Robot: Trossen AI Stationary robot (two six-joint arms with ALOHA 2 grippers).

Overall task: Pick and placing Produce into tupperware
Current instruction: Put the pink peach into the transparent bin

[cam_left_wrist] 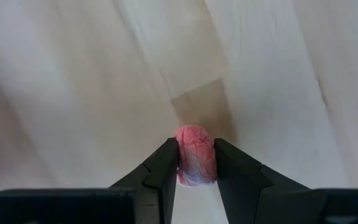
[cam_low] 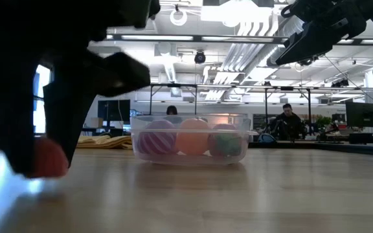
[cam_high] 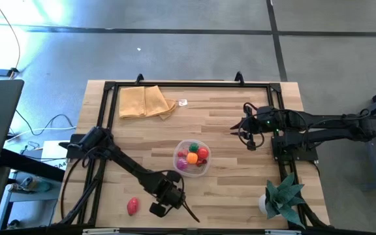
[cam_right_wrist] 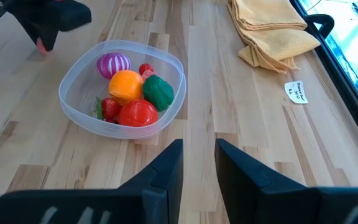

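The tupperware stands near the table centre and contains several produce pieces. One produce item lies on the table near the front edge, left of the tub, with the left gripper to the right of it, holding another piece. The folded cloth lies at the rear left. The potted plant stands at the front right corner. The right gripper hangs right of the tub, toward the rear.

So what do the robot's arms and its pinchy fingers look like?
Both arms are dark, nearly black, made of thin jointed links with black cables looping beside them. The left gripper and right gripper each end in two flat, matte black fingers with angled edges. A tiny green light glows on the right arm.
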